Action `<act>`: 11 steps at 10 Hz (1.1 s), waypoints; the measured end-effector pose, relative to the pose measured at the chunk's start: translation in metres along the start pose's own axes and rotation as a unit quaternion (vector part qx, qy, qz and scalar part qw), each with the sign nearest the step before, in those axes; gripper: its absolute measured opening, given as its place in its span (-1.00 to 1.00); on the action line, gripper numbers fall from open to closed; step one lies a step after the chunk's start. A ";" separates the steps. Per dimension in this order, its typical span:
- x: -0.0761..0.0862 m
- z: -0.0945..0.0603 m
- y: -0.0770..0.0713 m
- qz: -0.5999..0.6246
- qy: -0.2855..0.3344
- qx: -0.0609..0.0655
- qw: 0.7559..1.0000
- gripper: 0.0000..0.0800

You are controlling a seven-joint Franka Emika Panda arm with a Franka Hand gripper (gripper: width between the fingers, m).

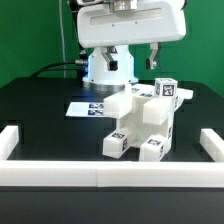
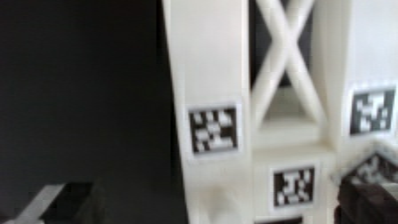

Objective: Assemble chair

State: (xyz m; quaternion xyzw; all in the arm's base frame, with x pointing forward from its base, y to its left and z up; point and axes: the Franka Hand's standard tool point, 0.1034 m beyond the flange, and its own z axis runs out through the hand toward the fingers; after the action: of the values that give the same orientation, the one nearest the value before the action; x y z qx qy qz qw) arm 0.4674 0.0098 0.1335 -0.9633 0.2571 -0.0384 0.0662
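Panda arm's hand (image 1: 133, 57) hangs spread wide and empty just above the chair (image 1: 145, 120), which sits mid-surface (image 1: 40, 110) toward the near rail (image 1: 60, 176), w/ the marker board (image 1: 88, 107) just beyond on the exterior view's left. Chair looks largely built: chunky white blocks, B&W tags, X-brace in the wrist view. Step in hand is prob. an approach; next move calls for lowering squarely over one part before closing.
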 end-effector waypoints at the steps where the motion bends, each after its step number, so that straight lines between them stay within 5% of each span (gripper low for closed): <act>1: 0.003 0.000 0.000 0.000 0.001 -0.001 1.000 0.62; 6: -0.004 0.003 0.001 0.017 -0.004 -0.002 1.000 0.62; 11: -0.080 0.052 0.003 0.046 -0.032 -0.032 0.998 0.62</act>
State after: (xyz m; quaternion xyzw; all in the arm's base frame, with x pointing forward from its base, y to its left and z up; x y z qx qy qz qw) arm 0.4022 0.0531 0.0782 -0.9530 0.2996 0.0039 0.0456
